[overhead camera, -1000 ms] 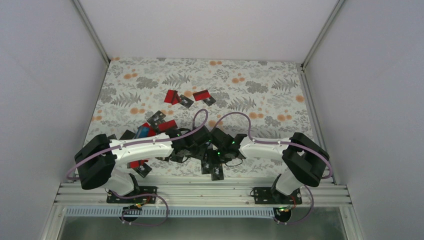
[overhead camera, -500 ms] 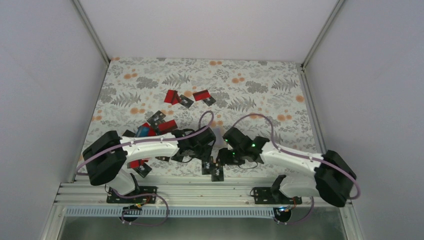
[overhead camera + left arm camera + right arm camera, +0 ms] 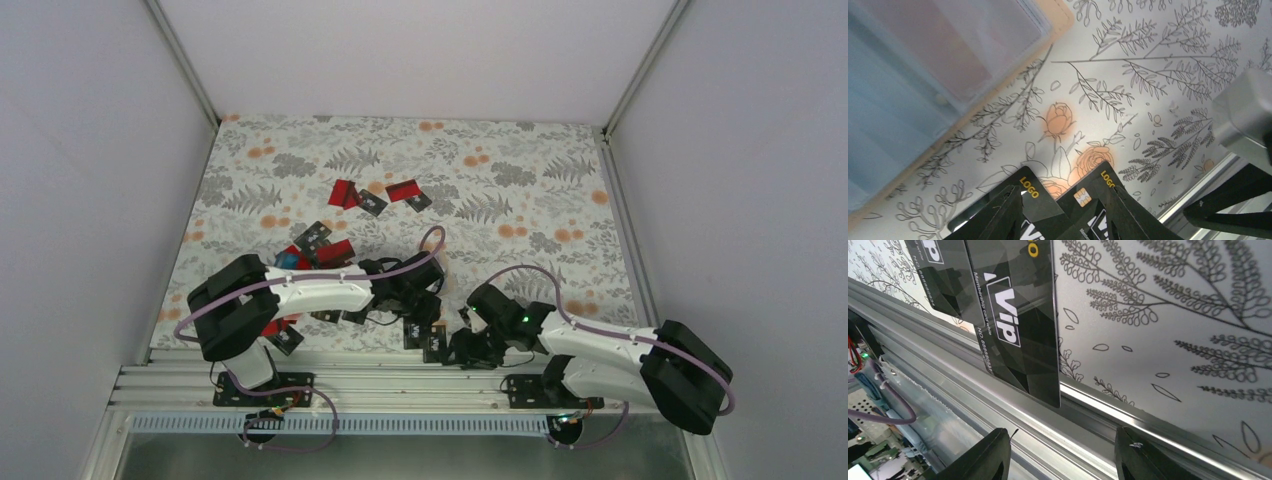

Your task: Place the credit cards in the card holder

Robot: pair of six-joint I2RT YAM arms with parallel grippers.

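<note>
Credit cards [image 3: 345, 193], thin plastic rectangles in red, black and blue, lie scattered on the floral-printed tabletop [image 3: 520, 170]. Some are in the upper middle of the top view, and a cluster sits at centre left, partly under the left arm [image 3: 310, 292]. Two black ones [image 3: 432, 342] lie at bottom centre by the table's near edge.

The tan folding card holder [image 3: 903, 90] fills the upper left of the left wrist view, its grey-blue pockets facing the camera (the arm hides it from above). The left arm has its elbow raised and its forearm reaching right. The left gripper [image 3: 1063, 215] hangs over the two black cards, fingers apart and gripping nothing.

The right arm [image 3: 600, 345] lies low along the near edge. The right gripper [image 3: 1065, 460] stands spread and empty above the silver aluminium rail [image 3: 1128, 425], just below an overhanging black card [image 3: 1018, 325].
</note>
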